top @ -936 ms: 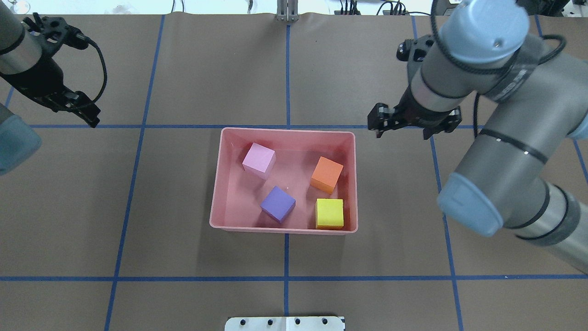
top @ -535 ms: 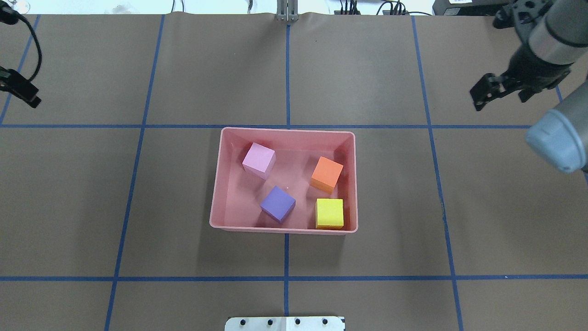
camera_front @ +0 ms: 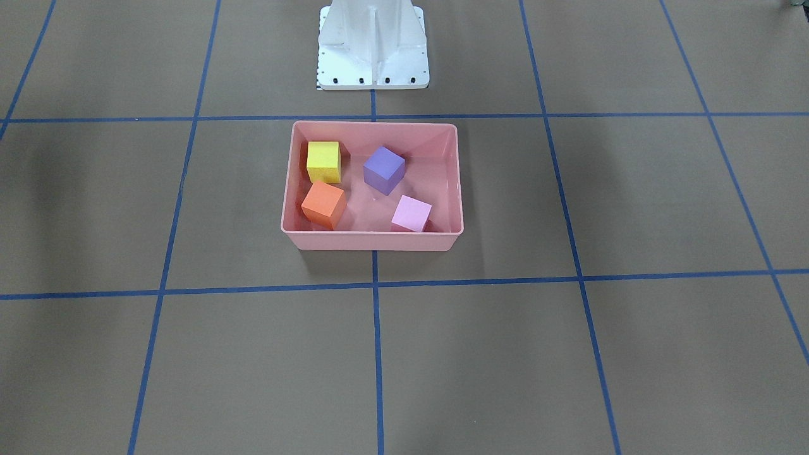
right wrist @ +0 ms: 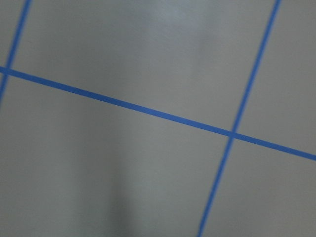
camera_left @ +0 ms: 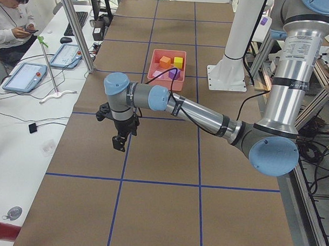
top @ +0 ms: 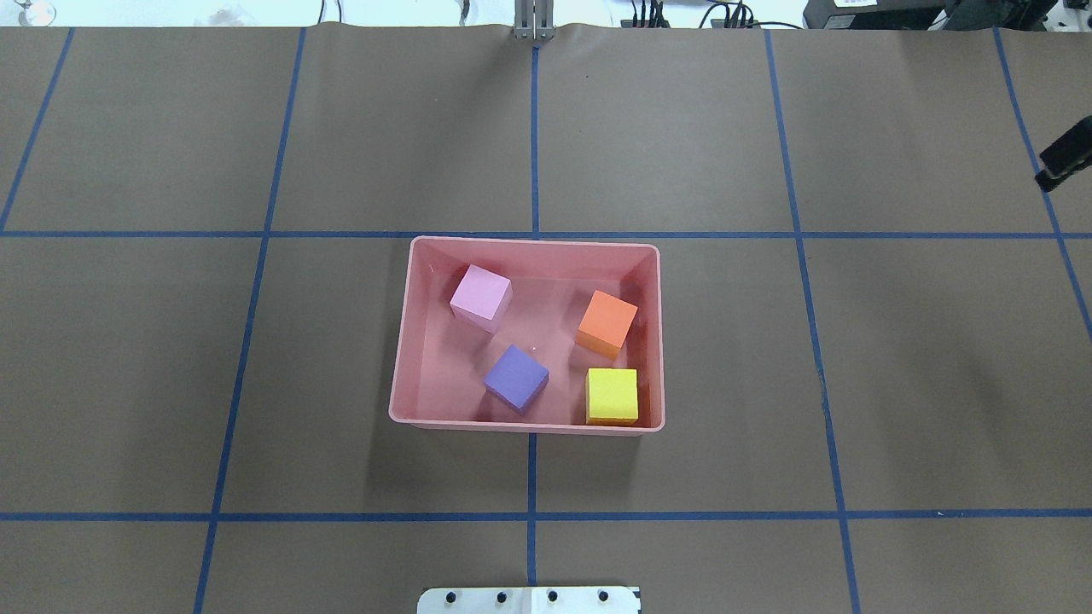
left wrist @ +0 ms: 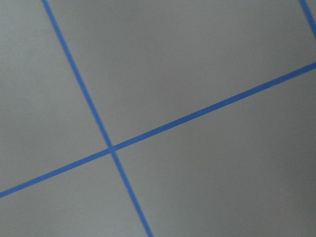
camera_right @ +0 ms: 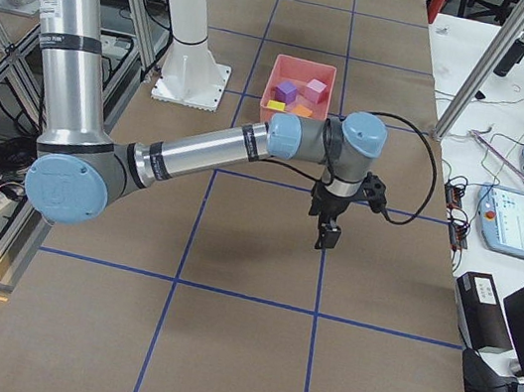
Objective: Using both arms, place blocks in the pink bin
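The pink bin [top: 529, 242] stands at the table's middle and also shows in the front view [camera_front: 373, 241]. All four blocks lie inside it: lilac-pink [top: 480, 296], orange [top: 606, 321], violet [top: 515, 377] and yellow [top: 612, 395]. My left gripper [camera_left: 119, 141] hangs over bare table far out toward the robot's left end; it is open. My right gripper [camera_right: 324, 237] hangs far out toward the right end. Only a black tip of it [top: 1065, 155] shows at the overhead view's right edge, but it is open. Both wrist views show only the brown surface and blue tape lines.
The white pedestal base [camera_front: 373, 44] stands just behind the bin on the robot's side. Blue tape lines grid the brown table. A seated operator [camera_left: 11, 15] and tablets are on a side bench beyond the table's far edge.
Both arms have swung outward away from the bin. The left has left the overhead view and the right has reached its right edge. The blocks have not moved.
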You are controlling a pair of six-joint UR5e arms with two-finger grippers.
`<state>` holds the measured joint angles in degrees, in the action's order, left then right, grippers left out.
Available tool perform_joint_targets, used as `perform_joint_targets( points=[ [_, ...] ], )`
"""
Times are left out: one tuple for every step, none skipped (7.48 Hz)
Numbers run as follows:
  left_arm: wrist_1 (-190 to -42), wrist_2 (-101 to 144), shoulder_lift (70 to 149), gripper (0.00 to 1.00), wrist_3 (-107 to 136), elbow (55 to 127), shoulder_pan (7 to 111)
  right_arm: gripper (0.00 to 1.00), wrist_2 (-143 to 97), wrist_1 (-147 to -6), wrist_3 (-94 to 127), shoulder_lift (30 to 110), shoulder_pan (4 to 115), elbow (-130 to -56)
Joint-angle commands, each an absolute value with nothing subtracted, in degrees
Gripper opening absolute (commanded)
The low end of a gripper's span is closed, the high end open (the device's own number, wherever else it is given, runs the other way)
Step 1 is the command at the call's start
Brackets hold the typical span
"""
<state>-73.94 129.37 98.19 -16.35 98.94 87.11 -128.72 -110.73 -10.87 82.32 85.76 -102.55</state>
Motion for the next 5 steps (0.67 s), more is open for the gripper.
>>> perform_joint_targets(
  points=[
    [-80.02,129.99,92.15,1.00,-17.41,96.15,88.77,1.00,-128.59,-106.21,-15.10,86.99,89.64,-99.85],
    [-81.63,130.43,90.02,1.00,-17.05,96.07,88.77,1.00,-128.50,-103.13,-14.86,89.10,89.82,-99.84],
    [-82.43,132.43,89.48,1.00,-14.27,96.15,88.86,1.00,-128.41,-103.01,-14.59,89.38,89.82,-99.84],
    [-86.01,134.45,87.21,1.00,-12.32,95.98,88.77,1.00,-128.41,-102.92,-14.42,89.56,89.82,-99.84],
    [-89.87,134.82,86.14,1.00,-8.13,96.24,88.77,1.00,-128.41,-102.92,-14.33,89.56,89.82,-99.84]
  ],
)
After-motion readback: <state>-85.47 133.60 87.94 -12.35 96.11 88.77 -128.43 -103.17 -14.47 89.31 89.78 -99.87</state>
